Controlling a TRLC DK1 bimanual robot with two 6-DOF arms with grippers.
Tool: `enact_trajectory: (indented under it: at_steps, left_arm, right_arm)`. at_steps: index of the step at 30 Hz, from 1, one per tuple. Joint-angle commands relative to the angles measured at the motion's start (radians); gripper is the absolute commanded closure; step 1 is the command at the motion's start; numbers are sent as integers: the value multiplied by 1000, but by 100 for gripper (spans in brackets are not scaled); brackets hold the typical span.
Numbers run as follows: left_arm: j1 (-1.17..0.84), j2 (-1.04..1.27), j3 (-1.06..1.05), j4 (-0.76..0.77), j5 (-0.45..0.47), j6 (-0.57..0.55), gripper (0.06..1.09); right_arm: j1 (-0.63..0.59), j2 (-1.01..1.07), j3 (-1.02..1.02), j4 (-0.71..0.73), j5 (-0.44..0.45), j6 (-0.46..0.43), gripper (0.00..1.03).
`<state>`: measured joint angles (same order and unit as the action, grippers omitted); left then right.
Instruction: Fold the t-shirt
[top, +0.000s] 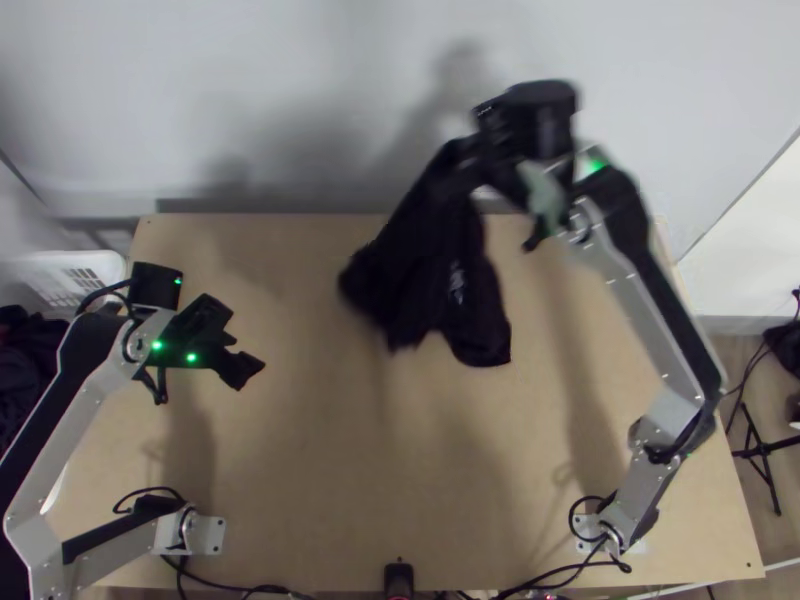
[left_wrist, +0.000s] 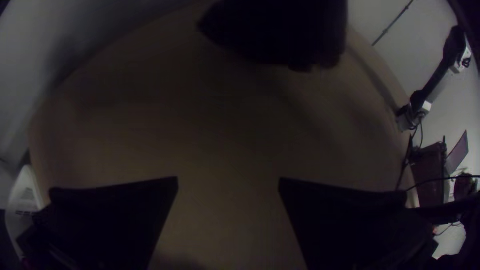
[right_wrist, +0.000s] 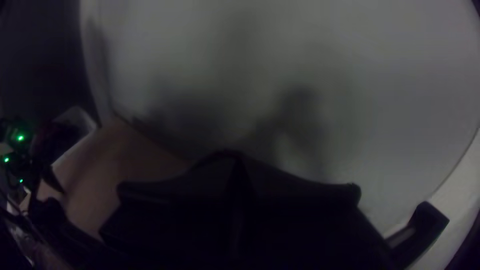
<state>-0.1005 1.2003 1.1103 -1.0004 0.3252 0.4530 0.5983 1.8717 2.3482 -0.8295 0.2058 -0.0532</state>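
Note:
The black t-shirt hangs bunched from my right gripper, raised over the far middle of the table; its lower part spreads above the wood. In the right wrist view my right gripper has its fingers together on dark cloth. My left gripper stands above the table's left side, apart from the shirt. Its two fingers are wide apart with bare table between them, as the left wrist view shows of the left gripper. Beyond them hangs the dark shirt.
The light wooden table has a pale wall along its far edge. A white basket stands off the left edge, beside dark cloth. A small black device sits at the near edge, with cables around it.

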Motion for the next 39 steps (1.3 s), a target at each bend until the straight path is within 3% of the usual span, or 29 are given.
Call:
enact_trajectory:
  at_steps: [1,6,13,18,27,35,39]
  left_arm:
    - [-73,38,20,37,0,-13,11]
    - [-100,51,28,40,0,-19,11]
    - [-104,50,33,40,-2,-20,11]
    - [-104,39,31,39,0,-31,11]
    - [-125,5,-3,39,-2,-62,11]
    - [-134,-11,-3,39,-9,-86,11]
    - [-134,-31,-26,39,-14,-88,11]
  right_arm:
    - [-229,-25,-6,70,86,-11,100]
    - [-241,-40,-61,38,69,-22,100]
    - [-15,-82,-72,-88,-114,-2,100]
    - [132,-97,-40,-99,-114,-22,100]
    - [287,-134,-18,-117,-112,-30,100]
    - [285,-175,-107,-192,-115,29,100]
    - [262,-218,-239,-258,-172,32,100]
